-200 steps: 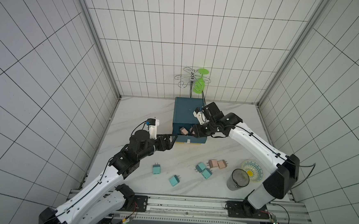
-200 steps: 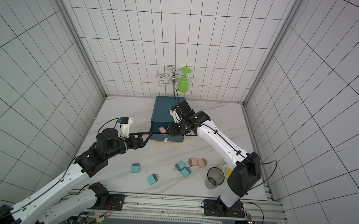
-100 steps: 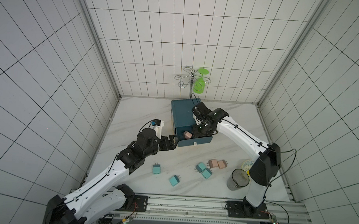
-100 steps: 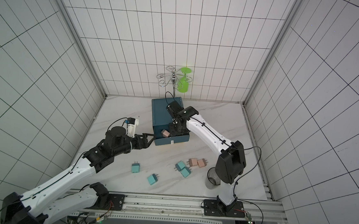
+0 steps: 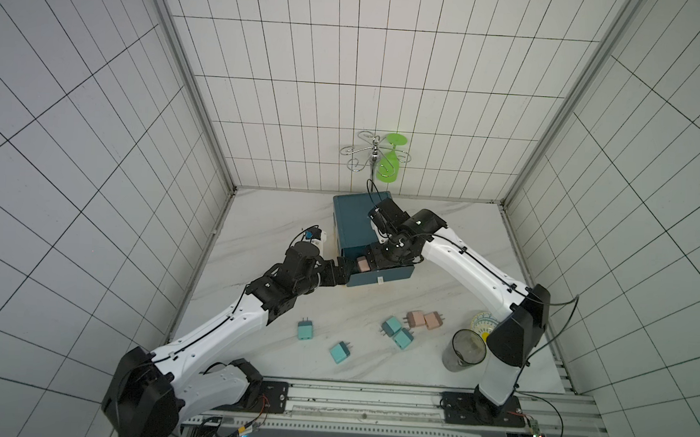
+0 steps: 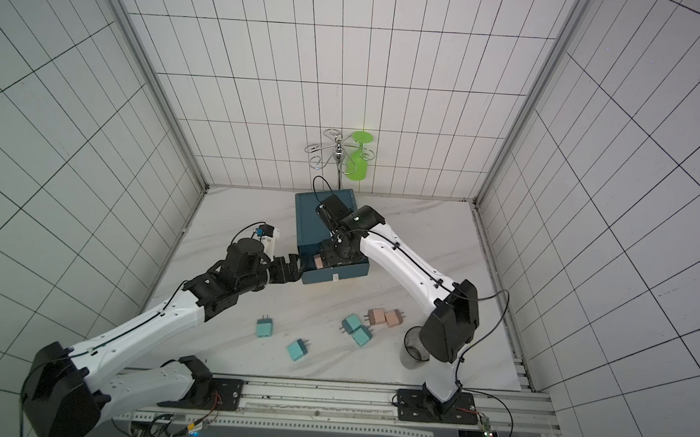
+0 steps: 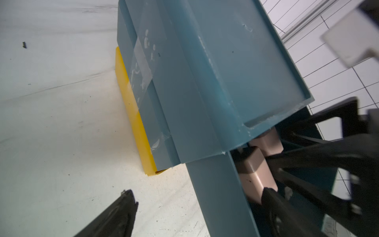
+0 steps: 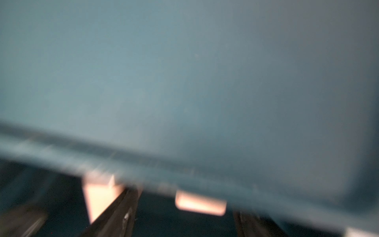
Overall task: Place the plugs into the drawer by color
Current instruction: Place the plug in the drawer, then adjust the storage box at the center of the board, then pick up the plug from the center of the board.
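The dark teal drawer stands at the back with its top tray pulled out. Two pale pink plugs lie inside the tray. My right gripper reaches down into the tray, open; in the blurred right wrist view a pink plug lies free between its fingers. My left gripper is open and straddles the tray's left side wall. On the table lie two pink plugs and several light teal plugs.
A dark glass cup and a small patterned plate stand near the right arm's base. A wire rack holding a green glass is behind the cabinet. The yellow bottom drawer sits shut.
My right gripper has opened inside the pulled-out tray and let go of a pink plug. My left gripper has moved in closer against the tray's side.
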